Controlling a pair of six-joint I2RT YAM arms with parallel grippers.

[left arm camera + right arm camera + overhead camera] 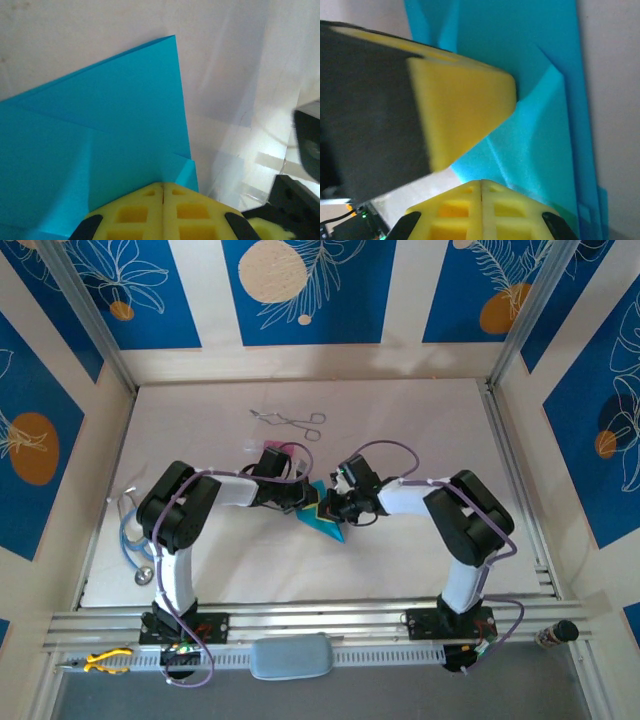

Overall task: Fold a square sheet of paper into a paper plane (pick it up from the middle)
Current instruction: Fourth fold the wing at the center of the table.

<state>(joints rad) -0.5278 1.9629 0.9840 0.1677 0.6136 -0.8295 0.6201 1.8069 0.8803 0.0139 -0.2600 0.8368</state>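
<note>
Pliers [105,661] with yellow handles on the near rail at 7 o'clock, clear of the work. Further in, at the centre of the table [420,440], left gripper [162,186] with yellow pads pressed together, apparently pinching the near edge of the paper plane [115,125]: half-made, layered folds, a corner pointing to 12 o'clock in the left wrist view. Right gripper [481,183] likewise closed, seemingly nipping the same cyan paper from the 3 o'clock side, close to the other's pad. Risks, as a judgement: pulling apart while both pinch so close together, tearing the thin sheet or dragging creases askew; letting go on one side too soon, folds springing open; fingers knocking together. Beyond, toward 12 o'clock, metal forceps [290,420], well apart.
</note>
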